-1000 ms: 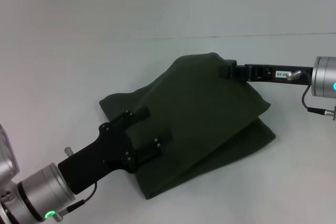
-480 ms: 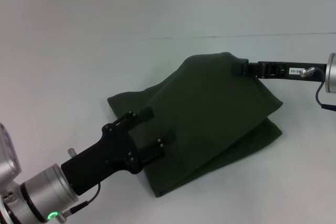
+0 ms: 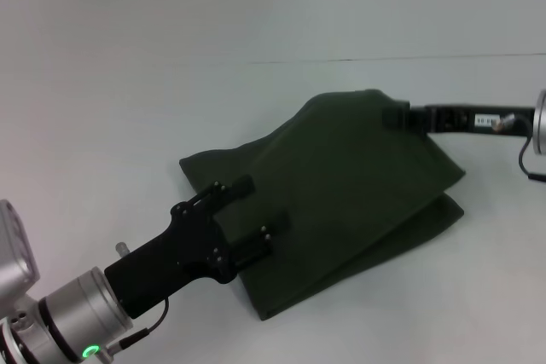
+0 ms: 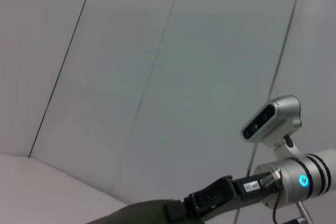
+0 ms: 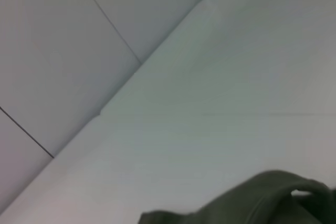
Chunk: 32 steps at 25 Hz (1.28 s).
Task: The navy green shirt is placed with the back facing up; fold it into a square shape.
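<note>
The right gripper is dragging the half-folded shirt [image 3: 341,193] rightward across the middle of the table [image 3: 128,83]. The left gripper [image 3: 252,219] is open over its near edge; the right gripper [image 3: 397,115] is pinching its far corner, raised for another fold.

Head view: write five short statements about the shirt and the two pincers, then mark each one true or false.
1. The navy green shirt lies spread out flat in one layer. False: it is folded over, with a lower layer showing beneath.
2. The right pincer meets the shirt's far edge. True.
3. The left pincer is over the shirt's near left part. True.
4. White lettering shows on the shirt. False: only plain green cloth shows.
5. The table is dark wood. False: it is pale grey-white.
</note>
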Each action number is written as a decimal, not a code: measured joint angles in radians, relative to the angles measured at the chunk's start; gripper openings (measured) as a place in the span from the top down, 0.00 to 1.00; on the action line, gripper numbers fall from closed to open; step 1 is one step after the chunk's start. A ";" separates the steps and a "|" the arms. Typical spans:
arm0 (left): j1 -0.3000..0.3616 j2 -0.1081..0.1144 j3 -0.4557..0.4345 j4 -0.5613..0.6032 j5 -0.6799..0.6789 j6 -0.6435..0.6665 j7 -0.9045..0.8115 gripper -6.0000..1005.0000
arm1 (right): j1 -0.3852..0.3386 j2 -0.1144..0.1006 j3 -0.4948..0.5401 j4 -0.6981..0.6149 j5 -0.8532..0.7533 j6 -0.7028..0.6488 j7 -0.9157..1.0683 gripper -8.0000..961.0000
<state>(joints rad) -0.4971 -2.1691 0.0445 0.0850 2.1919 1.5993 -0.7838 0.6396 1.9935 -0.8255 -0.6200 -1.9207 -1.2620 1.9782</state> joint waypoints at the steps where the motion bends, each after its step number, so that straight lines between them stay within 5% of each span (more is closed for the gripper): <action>1: 0.000 0.000 0.000 -0.001 0.000 -0.001 0.000 0.22 | -0.005 0.002 0.002 0.000 -0.005 0.001 0.000 0.90; 20: -0.013 0.001 -0.015 -0.007 -0.006 -0.022 -0.002 0.22 | -0.090 0.012 0.028 0.031 -0.010 0.149 -0.012 0.88; 27: -0.018 0.003 -0.027 -0.003 -0.046 -0.032 -0.008 0.22 | -0.072 -0.024 0.092 0.009 -0.006 0.142 -0.009 0.60; 32: -0.026 0.003 -0.044 -0.001 -0.075 -0.075 -0.033 0.22 | -0.043 -0.031 0.093 -0.004 -0.006 0.134 0.004 0.41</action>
<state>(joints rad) -0.5235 -2.1660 0.0001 0.0838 2.1171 1.5243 -0.8164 0.5969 1.9628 -0.7330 -0.6245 -1.9265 -1.1277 1.9827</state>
